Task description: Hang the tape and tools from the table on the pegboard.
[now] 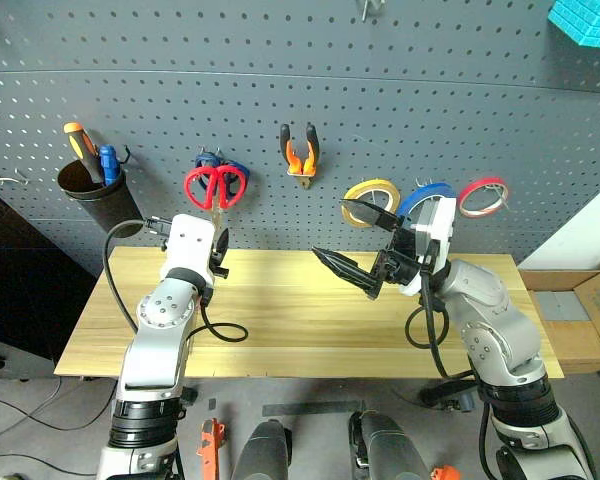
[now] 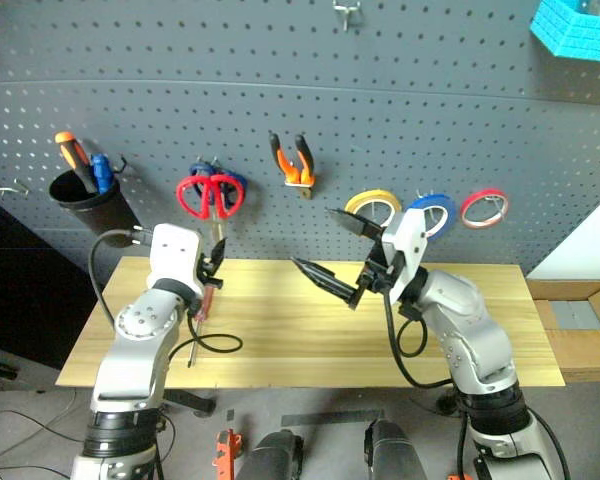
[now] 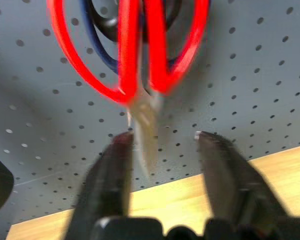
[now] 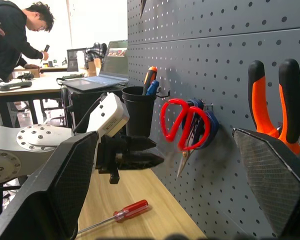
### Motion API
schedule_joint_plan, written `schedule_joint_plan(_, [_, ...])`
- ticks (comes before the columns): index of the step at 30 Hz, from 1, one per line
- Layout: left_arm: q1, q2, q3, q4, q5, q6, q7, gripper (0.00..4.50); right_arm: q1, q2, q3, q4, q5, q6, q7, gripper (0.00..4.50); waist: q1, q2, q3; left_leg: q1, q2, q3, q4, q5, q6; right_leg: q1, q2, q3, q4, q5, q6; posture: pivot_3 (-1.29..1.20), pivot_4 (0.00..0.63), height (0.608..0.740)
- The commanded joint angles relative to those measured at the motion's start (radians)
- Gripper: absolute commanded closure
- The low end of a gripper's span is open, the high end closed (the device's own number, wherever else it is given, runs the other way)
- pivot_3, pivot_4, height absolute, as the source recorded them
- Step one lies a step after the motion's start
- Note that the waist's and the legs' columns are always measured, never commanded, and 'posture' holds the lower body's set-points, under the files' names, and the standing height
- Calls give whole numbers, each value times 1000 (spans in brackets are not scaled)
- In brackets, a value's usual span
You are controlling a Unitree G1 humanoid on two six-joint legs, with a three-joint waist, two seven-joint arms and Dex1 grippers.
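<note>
The red-handled scissors [image 1: 216,186] hang on the pegboard [image 1: 380,90], blades down. My left gripper [image 3: 162,137] is just below them, open, with the blade tip between its fingers, close to one finger. The orange-and-black pliers [image 1: 299,155] and the blue tape [image 1: 425,198] also hang on the board. The red-handled screwdriver [image 4: 132,210] lies on the table [image 1: 300,320] under my left arm. My right gripper [image 1: 330,228] hovers open and empty over the middle of the table, pointing left.
Blue-handled scissors [image 1: 232,170] hang behind the red ones. A black cup [image 1: 95,195] with an orange screwdriver hangs at the left. Yellow tape [image 1: 370,200] and red tape [image 1: 482,196] flank the blue roll. A cardboard box [image 1: 580,310] stands at the right. A person [image 4: 15,35] stands far off.
</note>
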Motion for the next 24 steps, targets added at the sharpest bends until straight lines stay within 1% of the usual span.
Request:
schedule_joint_plan(1, [54, -34, 21, -22, -13, 22, 33, 1098, 25, -20, -2, -63, 9, 9, 6, 0, -1, 0, 0, 0, 0, 0, 0, 0, 0, 0, 0, 0, 0, 0, 0, 32, 191, 740])
schedule_joint_plan(2, [81, -60, 40, -17, -27, 39, 51, 788, 35, -39, 22, -63, -15, 15, 17, 0, -3, 0, 0, 0, 0, 0, 0, 0, 0, 0, 0, 0, 0, 0, 0, 29, 195, 740])
schedule_joint_plan(4, [150, -119, 87, -6, -58, 76, 90, 153, 48, -87, 99, -26, -166, 0, -13, 0, -11, 0, 1, 1, 1, 0, 0, 0, 0, 0, -1, 1, 0, 0, 0, 19, 213, 740])
schedule_joint_plan(5, [179, -140, 106, -5, -68, 89, 103, 153, 53, -98, 123, -16, -190, 3, -10, 0, -16, 0, 1, 1, 1, 0, 0, 0, 0, 0, -1, 2, 0, 0, 1, 16, 220, 740])
schedule_joint_plan(7, [228, -151, 127, -15, -73, 103, 112, 153, 55, -99, 155, -23, -177, 7, 26, 0, -21, 0, 5, 2, 1, 0, 0, 0, 0, 1, -2, 2, 0, 0, 1, 9, 242, 740])
schedule_joint_plan(11, [246, -94, 152, 17, -78, 100, 87, 153, 18, -83, 233, -2, -224, 38, 37, 0, -28, 1, 19, 4, 1, 0, 0, 0, 1, 2, 2, 2, 1, -1, 0, 8, 278, 740])
schedule_joint_plan(12, [214, -56, 163, 76, -86, 91, 62, 153, -7, -55, 258, 20, -241, 50, 26, 0, -31, 1, 24, 6, 1, 0, 0, 1, 1, 4, 3, 1, 1, -3, 3, 11, 290, 740])
schedule_joint_plan(14, [140, 15, 179, 199, -95, 73, 31, 153, -55, -7, 297, 55, -268, 60, 13, 0, -33, 5, 39, 14, 1, 1, 0, 1, 1, 12, 3, 0, 1, -5, 1, 14, 305, 740])
schedule_joint_plan(15, [117, 34, 182, 234, -97, 67, 30, 153, -67, 6, 303, 61, -271, 66, 12, 0, -35, 6, 45, 15, 1, 0, 0, 1, 2, 13, 4, -1, 1, -8, -4, 15, 310, 740])
schedule_joint_plan(17, [54, 74, 171, 336, -97, 49, 11, 153, -100, 34, 316, 90, -281, 71, 17, 0, -36, 7, 54, 15, 2, -1, 0, 1, 2, 14, 5, -2, 1, -8, -4, 17, 317, 740])
schedule_joint_plan(19, [-7, 92, 168, 422, -107, 46, 0, 153, -129, 59, 319, 118, -289, 83, 15, 0, -38, 7, 61, 14, 1, -1, -1, 1, 2, 13, 4, -2, 1, -5, 1, 17, 330, 740])
schedule_joint_plan(21, [-69, 105, 156, 518, -111, 36, -19, 153, -153, 79, 315, 143, -292, 104, 8, 0, -39, 5, 67, 12, 1, -3, -2, 1, 2, 10, 1, -2, 1, -3, -2, 16, 344, 740])
schedule_joint_plan(23, [-129, 121, 143, 625, -109, 15, -40, 153, -170, 91, 311, 159, -292, 123, 2, 0, -41, 4, 70, 7, 1, -6, -2, 1, 2, 5, -2, -2, 2, -2, -3, 11, 353, 740])
schedule_joint_plan(24, [-150, 126, 141, 663, -106, 5, -40, 153, -174, 94, 308, 160, -291, 133, 2, 0, -43, 3, 72, 2, 1, -6, -2, 1, 2, 0, -3, -2, 2, -2, -2, 7, 356, 740])
